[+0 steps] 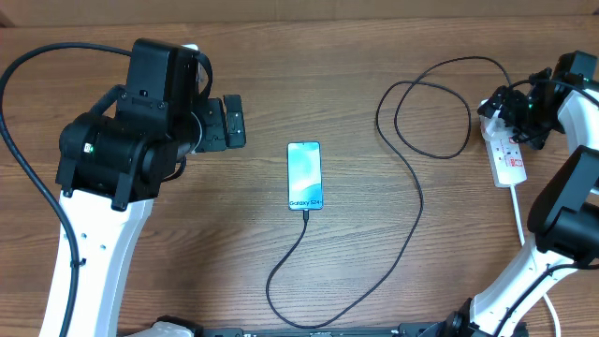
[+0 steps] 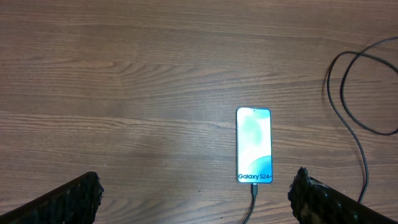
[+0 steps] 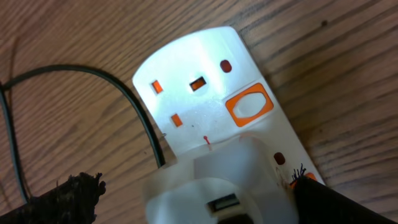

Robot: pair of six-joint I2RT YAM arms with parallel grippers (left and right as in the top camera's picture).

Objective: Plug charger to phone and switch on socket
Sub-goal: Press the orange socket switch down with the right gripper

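Directly under R claw [image 3: 199,196]: socket [image 3: 205,102] w/ charger cable [image 3: 142,118].

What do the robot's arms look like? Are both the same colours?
Yes, they match. The left arm and right arm each have a smooth white lower tube and chunky black joint blocks. A thick black cable loops beside the left one, which also has a tiny green light. The left gripper and right gripper are black, with rough, fuzzy-looking fingertips.
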